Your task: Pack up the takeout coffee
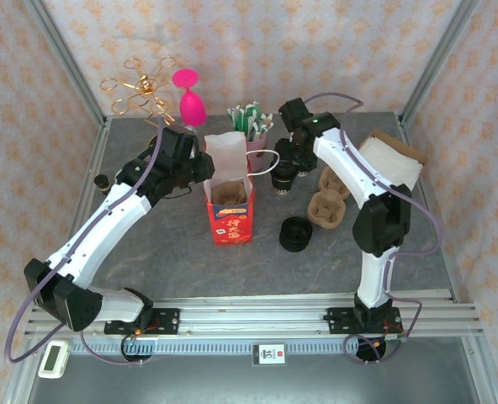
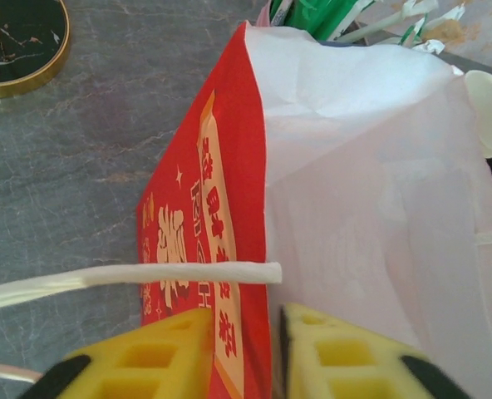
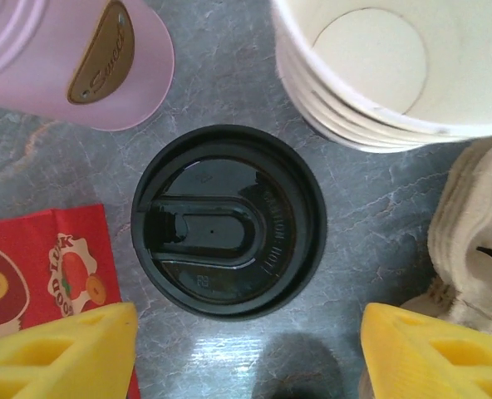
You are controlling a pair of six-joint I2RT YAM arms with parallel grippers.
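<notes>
Two arms are reaching in over the grey worktop. Our right gripper is hovering over the takeout coffee, and its yellow fingers are standing wide apart, holding nothing. From the right wrist camera we are looking straight down on the cup's round black lid. It is sitting just ahead of the fingertips and centred on the gap between them, with bare worktop showing on both sides, so neither finger is touching it.

The cup is standing upright on the worktop, just right of the red paper bag. It is sitting between a pink straw holder and a stack of lidless cream cups, with a cardboard cup carrier lying near on its right. From the top camera we are also seeing a pile of loose black lids lying nearer the arm bases than the cup.

Our left gripper is sitting at the bag's open mouth. Its jaws are standing nearly together, closing around the top edge of a side wall, red outside and white inside. A white paper handle is stretching across just above the fingers.
</notes>
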